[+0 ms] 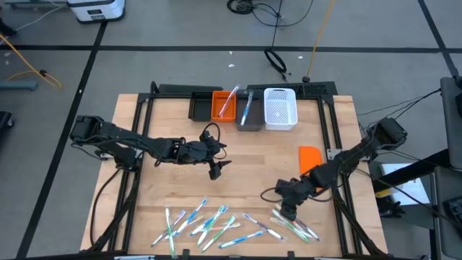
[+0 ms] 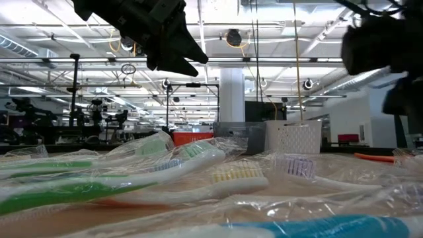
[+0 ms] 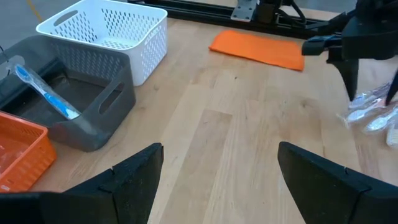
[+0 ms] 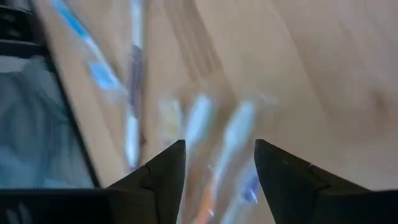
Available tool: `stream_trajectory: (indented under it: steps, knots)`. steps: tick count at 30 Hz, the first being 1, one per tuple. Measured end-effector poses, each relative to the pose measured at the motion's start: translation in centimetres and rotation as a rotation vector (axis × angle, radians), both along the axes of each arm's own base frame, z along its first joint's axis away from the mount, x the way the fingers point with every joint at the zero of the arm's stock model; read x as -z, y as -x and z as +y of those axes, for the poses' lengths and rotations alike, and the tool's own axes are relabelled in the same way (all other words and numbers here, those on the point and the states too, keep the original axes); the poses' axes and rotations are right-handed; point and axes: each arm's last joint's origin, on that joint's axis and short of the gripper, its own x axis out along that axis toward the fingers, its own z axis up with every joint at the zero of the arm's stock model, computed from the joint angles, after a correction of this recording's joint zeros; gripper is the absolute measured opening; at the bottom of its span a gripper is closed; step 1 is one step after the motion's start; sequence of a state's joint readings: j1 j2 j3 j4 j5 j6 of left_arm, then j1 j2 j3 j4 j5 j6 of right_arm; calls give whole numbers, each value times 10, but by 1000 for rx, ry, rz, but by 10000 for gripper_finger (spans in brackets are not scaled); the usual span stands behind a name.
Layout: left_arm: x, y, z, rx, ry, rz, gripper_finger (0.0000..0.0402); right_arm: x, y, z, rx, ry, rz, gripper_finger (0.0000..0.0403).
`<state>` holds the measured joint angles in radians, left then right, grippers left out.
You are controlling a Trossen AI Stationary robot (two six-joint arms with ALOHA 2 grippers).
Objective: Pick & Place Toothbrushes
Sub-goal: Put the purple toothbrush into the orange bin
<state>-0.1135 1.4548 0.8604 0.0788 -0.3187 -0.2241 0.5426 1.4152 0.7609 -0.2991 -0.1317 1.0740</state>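
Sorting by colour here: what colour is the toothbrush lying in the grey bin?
Blue: the toothbrush in the grey bin, clearest in the left wrist view.

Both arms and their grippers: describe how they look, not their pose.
Both the left arm and the right arm are dark, slim and jointed, with black cables looping beside them. The left gripper has two matte black wedge-shaped fingers with faceted edges. The right gripper has the same black, tapered fingers. No markings show on either.

White perforated basket, grey bin, orange bin, orange cloth, green, blue, white toothbrushes.
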Motion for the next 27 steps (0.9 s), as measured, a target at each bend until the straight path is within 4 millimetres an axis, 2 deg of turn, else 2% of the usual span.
stream_trajectory:
  steps: [11, 21, 27]
  knots:
    - [0, 0, 0, -6, 12, -3, 321, 1, 19, 23, 59, 11, 42, 175]
    - [0, 0, 0, -7, 13, -4, 321, 5, 27, 25, 110, 64, 75, 171]
    - [0, 0, 0, -7, 13, -4, 321, 20, 34, 20, 156, 58, 75, 171]
